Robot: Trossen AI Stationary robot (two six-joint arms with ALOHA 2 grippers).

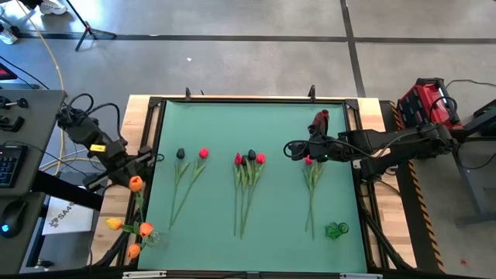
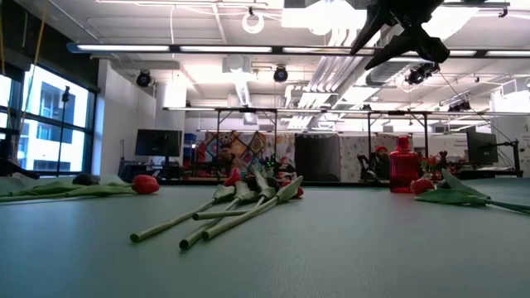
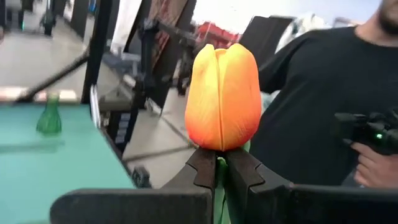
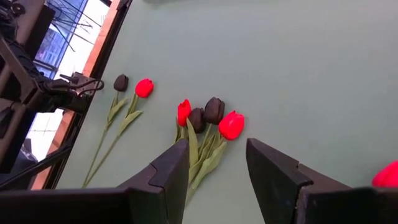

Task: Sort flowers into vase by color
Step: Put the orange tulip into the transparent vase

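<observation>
Orange tulip (image 3: 222,96) is clenched by left gripper (image 3: 219,168) at table's 9 o'clock; stem shd be kept vertical over vase. Right gripper (image 4: 214,163) is released.

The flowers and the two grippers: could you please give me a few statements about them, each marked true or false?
1. The left gripper is shut on an orange tulip. True.
2. The right gripper holds a red tulip. False: its fingers stand apart with nothing between them, above the green mat.
3. A green vase sits near the mat's right front corner. True.
4. All tulips on the mat are orange. False: those lying there are red tulips and dark tulips.
5. The green vase already holds flowers. False: it looks empty.
</observation>
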